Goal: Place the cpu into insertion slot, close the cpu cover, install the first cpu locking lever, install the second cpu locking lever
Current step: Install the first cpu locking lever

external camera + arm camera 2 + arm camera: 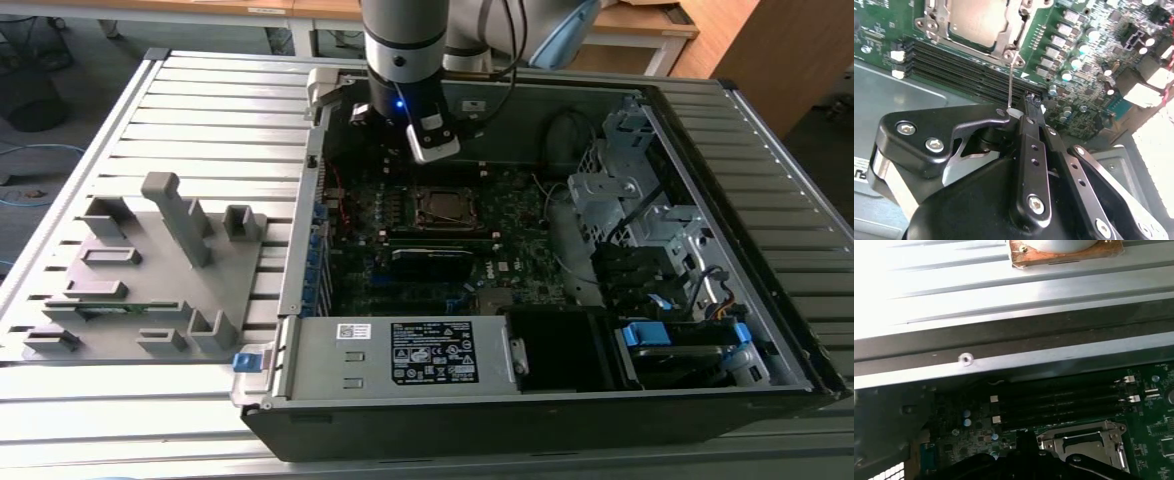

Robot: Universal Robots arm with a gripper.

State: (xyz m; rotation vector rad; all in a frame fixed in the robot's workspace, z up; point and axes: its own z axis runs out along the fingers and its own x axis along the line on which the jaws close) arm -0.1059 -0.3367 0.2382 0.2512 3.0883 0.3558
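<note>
— Silver-grey metal is seen through the window of the cpu cover (1054, 446). Is the cpu (979, 17) taken to be seated?

— It is. The cpu is found lying flat in the insertion slot (445, 207), metal top upward, with the cover folded down over its edges. Being square, it is given no long axis. Its sides are lined up with the slot's rim, so it is kept from shifting.

— And the gripper (1029, 102)?

— In the exterior view it is hung at about twelve o'clock of the slot. The jaws are drawn together, with no gap to be made out and nothing seen clamped between them. The free end of a thin locking lever (1011, 80) is met at the side of their tip. Whether it is merely touched or hooked cannot be told.

— How is the lever laid?

— Its long axis is run from a corner of the slot straight to the jaws, across the line of the memory slots (954, 65). It is judged to be raised off the motherboard (1069, 30) and not latched. That is probably why the closed jaws are set at its end, since a narrow tip is suited to bearing on so thin a rod.
</note>
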